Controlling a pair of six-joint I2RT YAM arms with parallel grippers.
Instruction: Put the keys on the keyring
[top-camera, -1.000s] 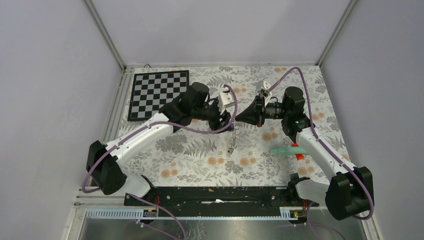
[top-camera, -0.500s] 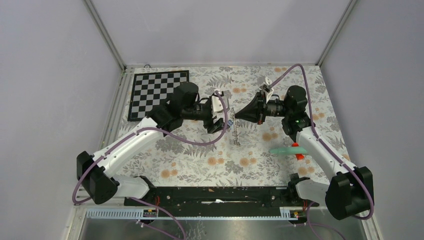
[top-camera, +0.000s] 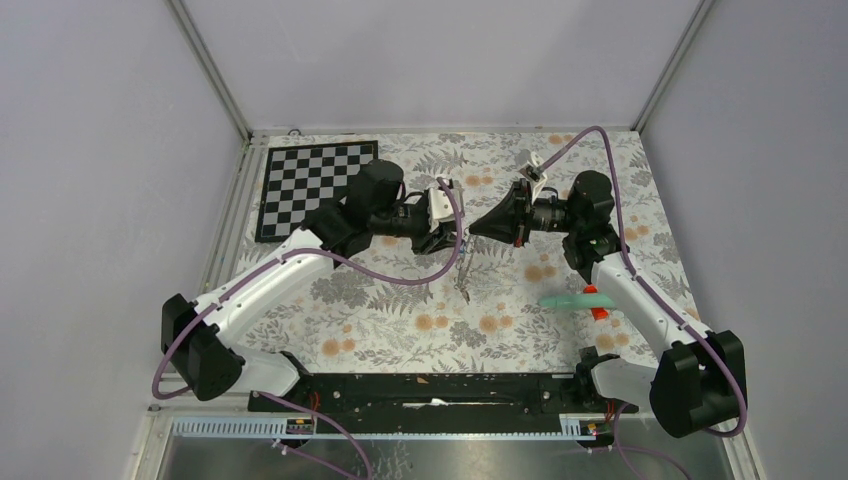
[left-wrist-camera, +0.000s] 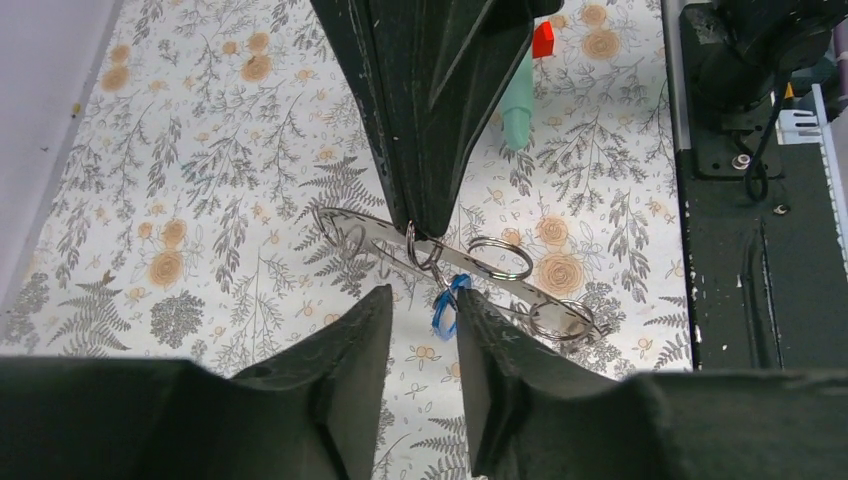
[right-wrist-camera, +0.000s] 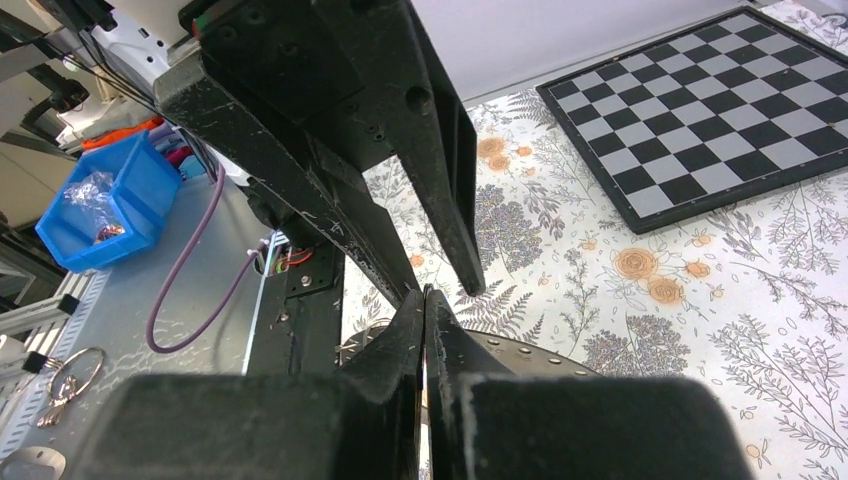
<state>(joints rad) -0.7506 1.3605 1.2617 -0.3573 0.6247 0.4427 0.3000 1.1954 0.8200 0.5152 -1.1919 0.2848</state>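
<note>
The keyring, a flat grey hoop seen edge-on with small split rings along it, hangs above the flowered table. My right gripper comes in from the far side and is shut on it at one of those small rings. A blue key tag dangles just below that grip. My left gripper is open right beneath it, and the tag sits against the tip of its right finger. From above, the two grippers meet tip to tip, with the keyring hanging under them. The right wrist view shows the shut gripper and the hoop's dotted band.
A chequered board lies at the back left. A teal stick with a red piece lies on the right, near the right arm. A black rail runs along the near edge. A blue bin stands beyond the table.
The left gripper pulled back to the left, then came in again under the right gripper's tip. Its jaws widened and then narrowed. The hanging keyring swung slightly.
</note>
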